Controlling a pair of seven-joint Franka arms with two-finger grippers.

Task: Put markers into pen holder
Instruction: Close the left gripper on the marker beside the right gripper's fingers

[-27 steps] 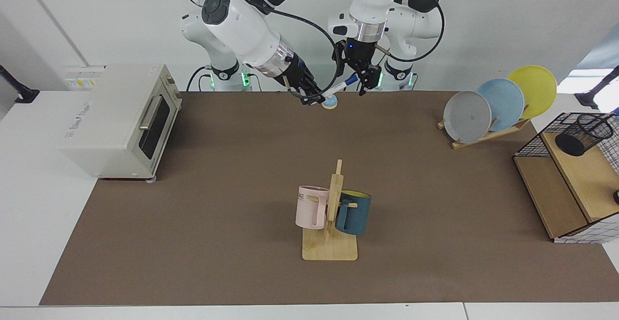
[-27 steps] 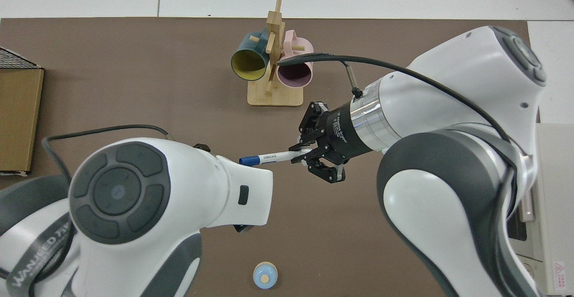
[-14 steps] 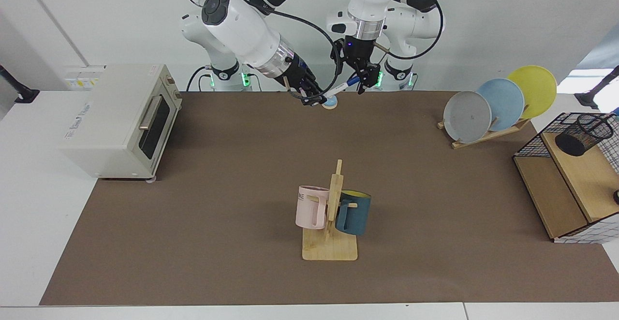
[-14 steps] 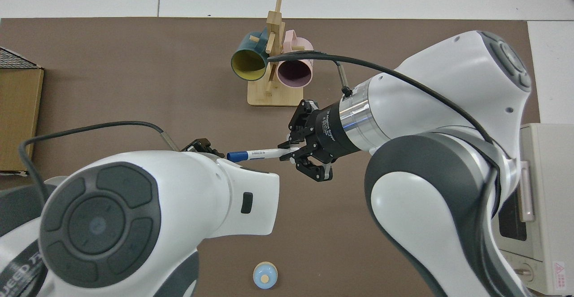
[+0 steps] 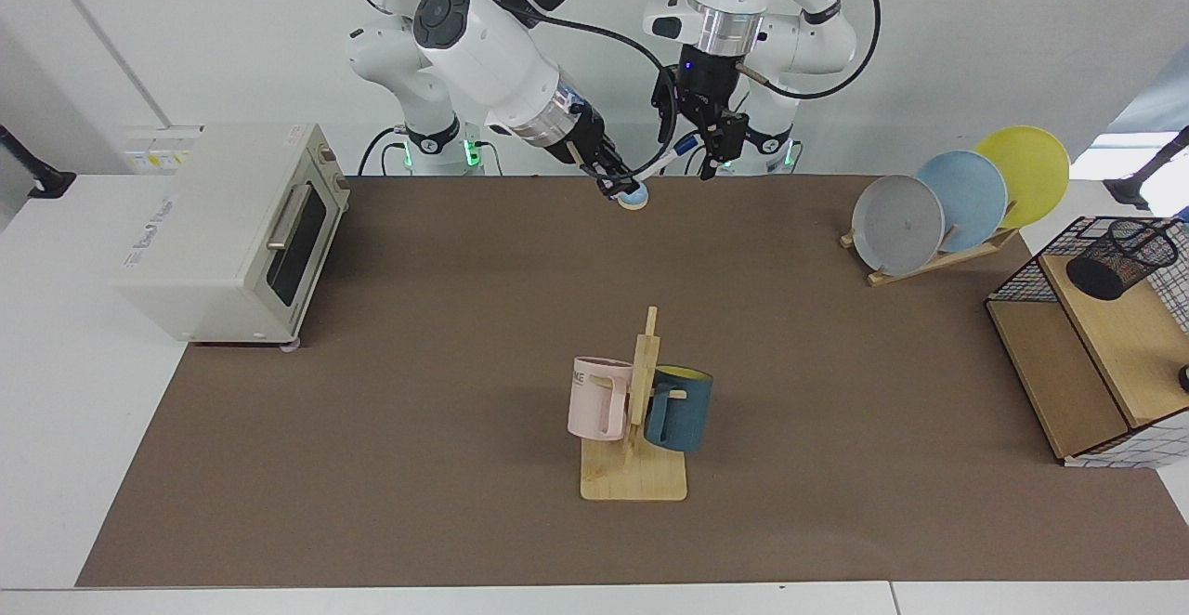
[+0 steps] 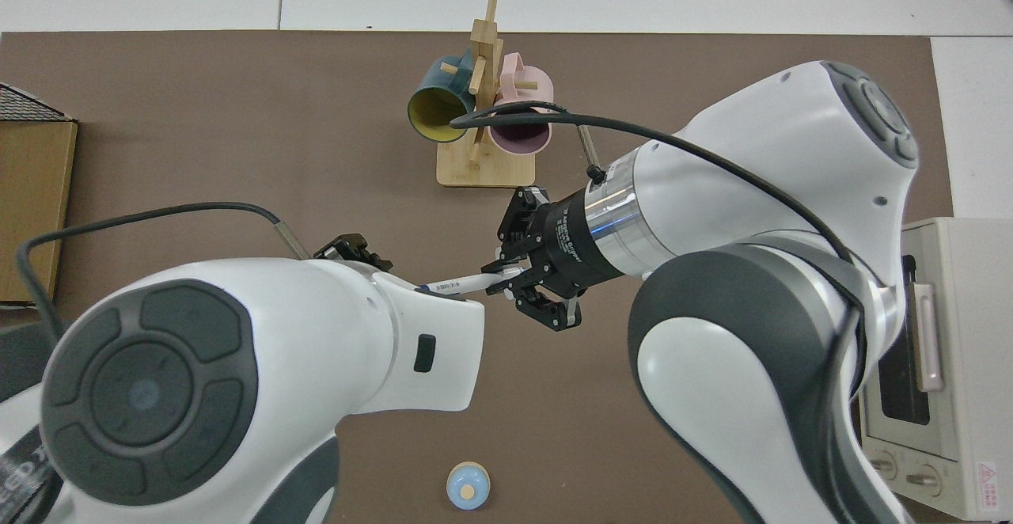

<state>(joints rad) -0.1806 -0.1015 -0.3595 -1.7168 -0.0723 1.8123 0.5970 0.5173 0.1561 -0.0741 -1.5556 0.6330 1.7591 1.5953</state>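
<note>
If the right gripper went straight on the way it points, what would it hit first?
Probably the left gripper. The right gripper holds the marker by its tail, and the cap end reaches to the left one. Depth is unclear.

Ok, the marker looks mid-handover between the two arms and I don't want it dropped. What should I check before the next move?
1. Right claw shut on the marker at its tail end: ok.
2. Left claw gripping the cap end: cannot tell.
3. Marker held clear of the table: ok.
4. Pen holder upright on the basket shelf, mouth unobstructed: ok.
5. Plate rack out of the route to the holder: cannot tell.
</note>
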